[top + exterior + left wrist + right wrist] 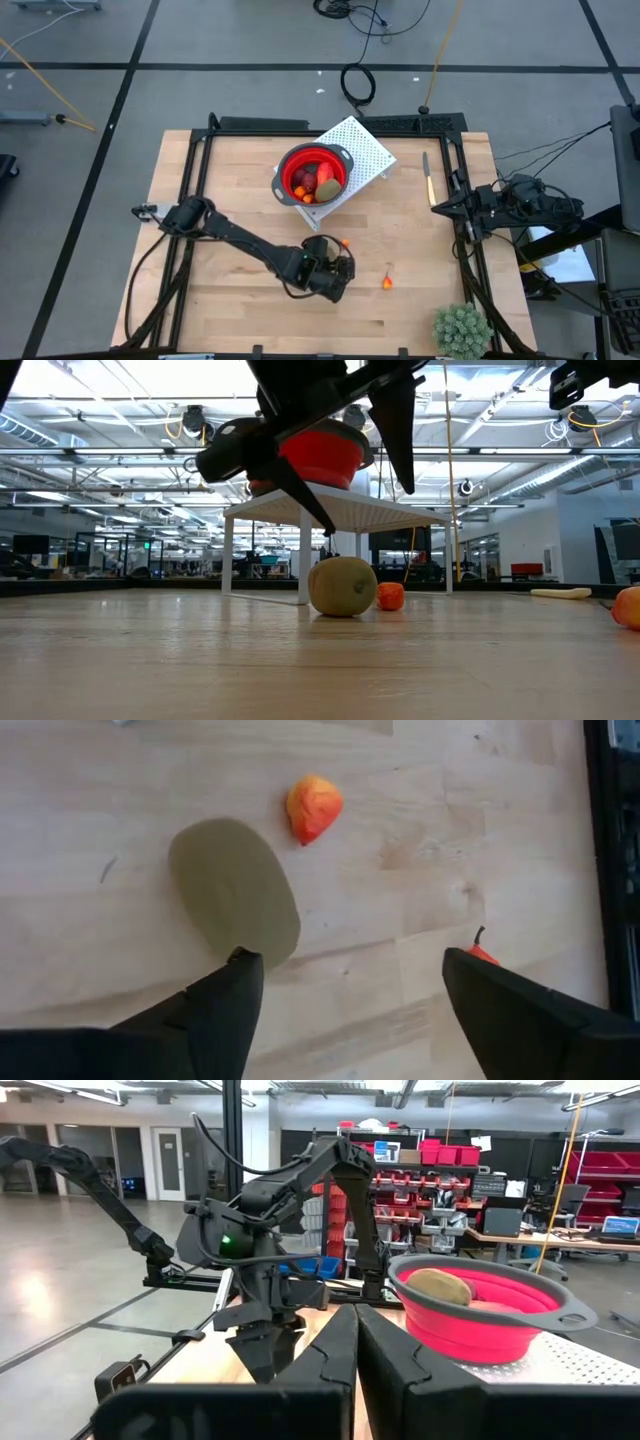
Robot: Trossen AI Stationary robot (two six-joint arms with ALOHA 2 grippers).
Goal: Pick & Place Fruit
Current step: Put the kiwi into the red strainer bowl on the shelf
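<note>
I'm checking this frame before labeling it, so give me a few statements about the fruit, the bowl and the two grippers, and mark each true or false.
1. The left gripper hangs open above the brown-green oval fruit. True.
2. The red bowl is empty. False: it holds several fruit pieces.
3. The right gripper is shut. True.
4. The bowl sits directly on the wooden table. False: it rests on a white perforated stand.
5. An orange piece lies beside the oval fruit. True.
</note>
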